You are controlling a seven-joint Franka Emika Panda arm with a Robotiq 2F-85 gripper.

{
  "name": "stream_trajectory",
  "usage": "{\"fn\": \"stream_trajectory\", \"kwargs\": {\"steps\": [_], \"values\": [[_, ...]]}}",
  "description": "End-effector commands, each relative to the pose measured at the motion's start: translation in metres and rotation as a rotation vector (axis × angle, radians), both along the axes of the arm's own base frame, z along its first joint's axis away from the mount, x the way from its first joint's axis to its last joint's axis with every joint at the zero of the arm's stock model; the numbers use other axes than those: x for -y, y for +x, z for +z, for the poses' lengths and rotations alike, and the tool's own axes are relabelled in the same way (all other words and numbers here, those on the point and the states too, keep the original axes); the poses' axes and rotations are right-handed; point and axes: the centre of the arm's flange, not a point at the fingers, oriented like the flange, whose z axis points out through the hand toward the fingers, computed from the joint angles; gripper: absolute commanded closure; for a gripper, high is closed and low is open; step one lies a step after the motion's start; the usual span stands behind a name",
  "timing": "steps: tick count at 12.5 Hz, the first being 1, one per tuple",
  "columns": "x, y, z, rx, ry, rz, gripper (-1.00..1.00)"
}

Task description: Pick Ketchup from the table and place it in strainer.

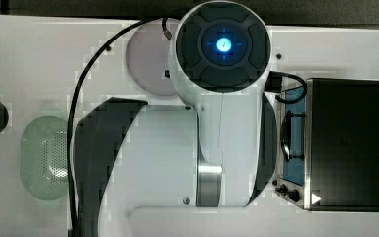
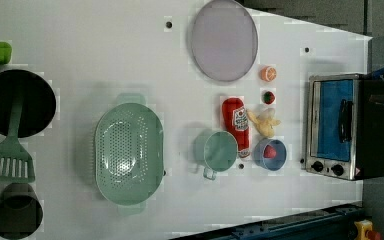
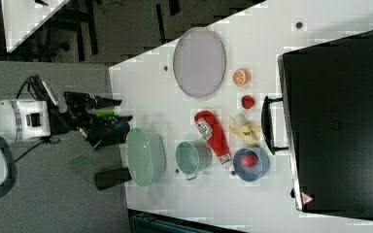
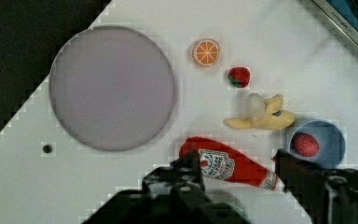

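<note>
The red ketchup (image 2: 236, 125) bottle lies on its side on the white table, between the teal cup (image 2: 219, 150) and a toy banana (image 2: 264, 122). It also shows in the right view as ketchup (image 3: 213, 136). The pale mint-green strainer (image 2: 128, 152) stands empty on the far side of the cup from the bottle, toward the left view's left; its edge shows as strainer (image 1: 44, 158). My gripper (image 4: 237, 158) is open and hangs high above the ketchup (image 4: 228, 165), which lies between the two dark fingers (image 4: 186, 170) in the wrist view. The right view has the gripper (image 3: 116, 110) well above the table.
A lilac-grey plate (image 2: 223, 40), an orange slice (image 2: 268, 74), a strawberry (image 2: 268, 97) and a blue bowl (image 2: 270, 154) holding a red fruit lie around the bottle. A toaster oven (image 2: 340, 125) stands at the left view's right. A black pan (image 2: 17, 102) and green spatula (image 2: 7, 160) lie at the left view's left.
</note>
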Motion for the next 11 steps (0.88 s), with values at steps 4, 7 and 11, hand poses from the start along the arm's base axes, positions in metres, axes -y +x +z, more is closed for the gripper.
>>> {"fn": "stream_trajectory", "kwargs": {"steps": [4,7,11], "values": [[0.012,-0.077,0.015,-0.095,0.015,0.038,-1.0],[-0.001,-0.065,-0.027,-0.128,0.021,0.203,-1.0],[-0.021,-0.043,-0.1,-0.125,0.037,0.604,-1.0]]}}
